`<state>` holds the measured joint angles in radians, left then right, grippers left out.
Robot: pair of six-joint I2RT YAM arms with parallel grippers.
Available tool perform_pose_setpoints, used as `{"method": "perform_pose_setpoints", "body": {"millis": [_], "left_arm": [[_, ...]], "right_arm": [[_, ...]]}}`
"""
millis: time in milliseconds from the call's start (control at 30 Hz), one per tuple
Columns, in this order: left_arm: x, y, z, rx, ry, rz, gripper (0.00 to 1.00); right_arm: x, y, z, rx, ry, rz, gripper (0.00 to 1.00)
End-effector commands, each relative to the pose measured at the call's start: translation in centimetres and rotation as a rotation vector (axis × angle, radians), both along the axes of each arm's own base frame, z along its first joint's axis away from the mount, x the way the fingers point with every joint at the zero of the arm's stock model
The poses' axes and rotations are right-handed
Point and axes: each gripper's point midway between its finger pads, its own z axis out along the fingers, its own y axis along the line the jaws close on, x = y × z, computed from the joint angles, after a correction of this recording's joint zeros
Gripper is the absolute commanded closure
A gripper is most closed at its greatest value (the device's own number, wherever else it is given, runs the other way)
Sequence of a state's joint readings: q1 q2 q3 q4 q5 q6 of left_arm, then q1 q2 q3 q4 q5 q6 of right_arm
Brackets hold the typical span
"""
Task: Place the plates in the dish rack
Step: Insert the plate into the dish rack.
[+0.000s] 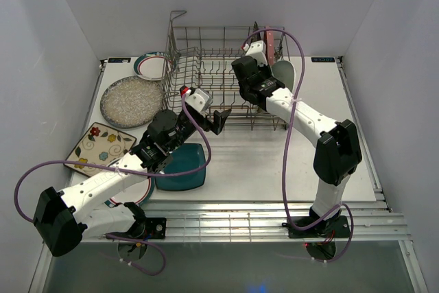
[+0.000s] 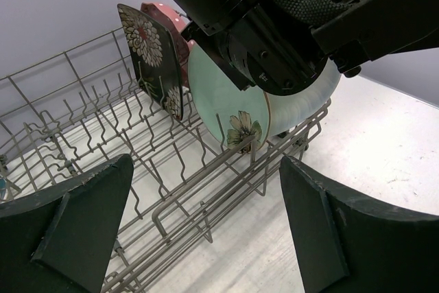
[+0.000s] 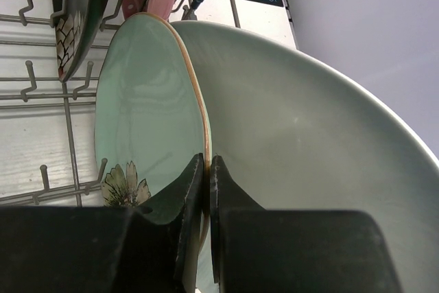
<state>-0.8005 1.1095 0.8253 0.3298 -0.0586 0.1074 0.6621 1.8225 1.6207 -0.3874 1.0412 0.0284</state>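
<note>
My left claw (image 2: 206, 231) sits closest. Its two dark, matte fingers (image 2: 75, 231) are spread wide with nothing between them, and it hovers at the near rail of the dish rack (image 2: 103, 121), which is thin grey wire with upright tines.

My right claw (image 3: 208, 217) is pinched shut on the tan-edged rim of the mint round plate (image 3: 147, 108). That plate stands on edge at the rack's right end. Just beside it on the right is the smooth, pale oval plate (image 3: 309, 149), larger and curving past my fingers. On its other side stand the glossy black floral square plate (image 2: 147, 53) and the pink scalloped plate (image 2: 164, 15), near but apart.

Left of those, rows of bare tines give me room. On the white table (image 1: 260, 162), open surface runs from the rack's near rail to my bases.

Left of the rack lie the speckled grey round plate (image 1: 132, 101) and the cream flowered square plate (image 1: 99, 145). The teal square plate (image 1: 184, 168) lies under my left arm.
</note>
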Motion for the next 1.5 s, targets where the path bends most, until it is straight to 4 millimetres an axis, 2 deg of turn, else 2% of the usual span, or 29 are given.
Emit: {"method": "perform_pose_setpoints", "body": {"millis": [0,267,633,867,1067,1100,1133,1233,1267,1333,1367,1467], "left_arm": [[-0.4,0.2,0.7,-0.013,-0.018,-0.014,0.02],[-0.3,0.1,0.7,-0.013,-0.016,-0.014,0.02],[-0.3,0.2,0.9,-0.016,-0.018,-0.013,0.02],[-0.5,0.2,1.0,-0.018,-0.018,-0.016,0.02],[-0.6,0.4,1.1,-0.019,-0.023,-0.014,0.02],[-0.6,0.4,1.1,-0.019,-0.023,-0.014,0.02],[-0.5,0.3,1.1,-0.019,-0.023,-0.014,0.02],[-0.4,0.3,0.9,-0.016,-0.02,-0.013,0.02],[-0.4,0.3,1.0,-0.016,-0.02,-0.013,0.02],[-0.5,0.3,0.9,-0.016,-0.02,-0.013,0.02],[-0.5,0.3,1.1,-0.019,-0.023,-0.012,0.02],[-0.6,0.4,1.2,-0.02,-0.024,-0.014,0.02]], "right_arm": [[0.7,-0.3,1.6,0.063,-0.091,-0.048,0.92],[0.5,-0.9,2.3,0.077,-0.102,-0.064,0.77],[-0.4,-1.2,4.5,0.117,-0.116,-0.056,0.74],[-1.5,-0.6,5.9,0.189,-0.126,0.006,0.73],[-3.9,0.7,6.9,0.247,-0.157,0.084,0.72],[-4.5,0.7,7.7,0.268,-0.18,0.092,0.72],[-5.0,0.7,7.1,0.264,-0.174,0.098,0.72],[-6.9,1.4,7.8,0.297,-0.205,0.128,0.69],[-7.6,1.9,7.0,0.296,-0.195,0.146,0.69],[-8.8,2.0,7.6,0.322,-0.218,0.162,0.69],[-9.6,2.5,6.8,0.316,-0.212,0.176,0.69],[-11.3,3.1,7.0,0.356,-0.235,0.204,0.69]]}}
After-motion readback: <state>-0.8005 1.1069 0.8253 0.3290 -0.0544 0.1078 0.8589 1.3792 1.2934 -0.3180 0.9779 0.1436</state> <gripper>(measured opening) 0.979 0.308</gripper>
